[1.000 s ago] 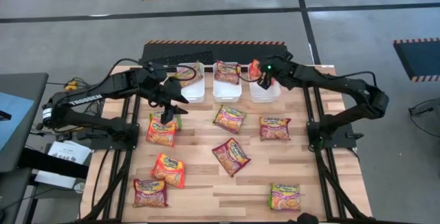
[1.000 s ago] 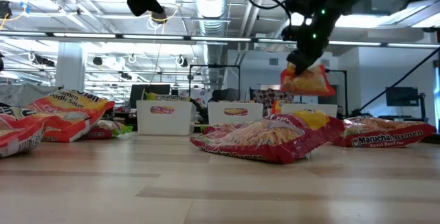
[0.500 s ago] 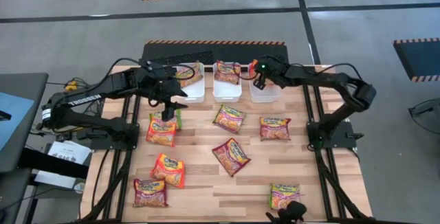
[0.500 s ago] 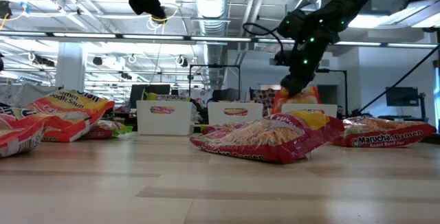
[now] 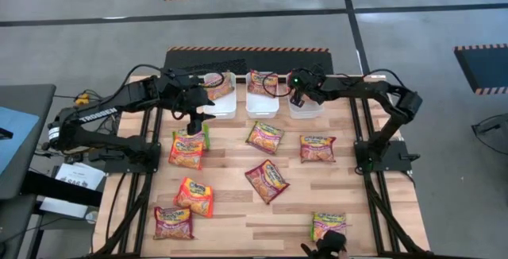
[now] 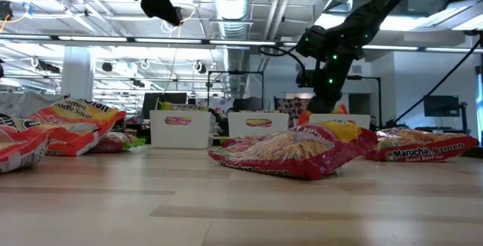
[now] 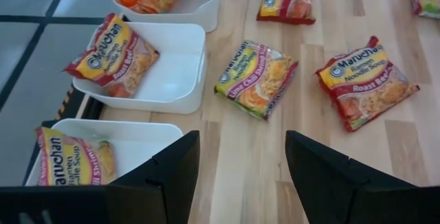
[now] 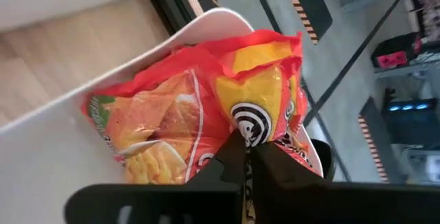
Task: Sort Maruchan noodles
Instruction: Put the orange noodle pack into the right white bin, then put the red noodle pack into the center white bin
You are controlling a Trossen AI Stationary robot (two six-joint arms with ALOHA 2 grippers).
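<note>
Several Maruchan noodle packets lie flat on the wooden table, among them one (image 5: 267,181) in the middle and one (image 5: 189,149) under my left arm. Three white bins stand along the far edge. The left bin (image 5: 222,100) and the middle bin (image 5: 262,100) each hold a packet. My right gripper (image 8: 246,157) reaches into the right bin (image 5: 308,108), shut on an orange packet (image 8: 172,128). My left gripper (image 7: 237,176) hangs open above the table's left part, near the bins, with nothing between its fingers. My right gripper pinches the orange packet's crimped end (image 8: 258,124) between its two fingers. The fingers slant down into the bin from above. The packet lies tilted against the right bin's wall (image 8: 62,162), its other end down in the bin.
Loose packets are spread over the table: one (image 5: 264,137) and one (image 5: 317,148) in the middle row, three more (image 5: 194,197), (image 5: 173,222), (image 5: 329,227) toward the near edge. Bare wood shows between them. A dark object (image 5: 329,245) sits at the near edge.
My right gripper has gone down and toward the table's far edge, carrying the orange packet from above the right bin down into it. My left gripper has turned about its wrist over the left packets, staying open.
</note>
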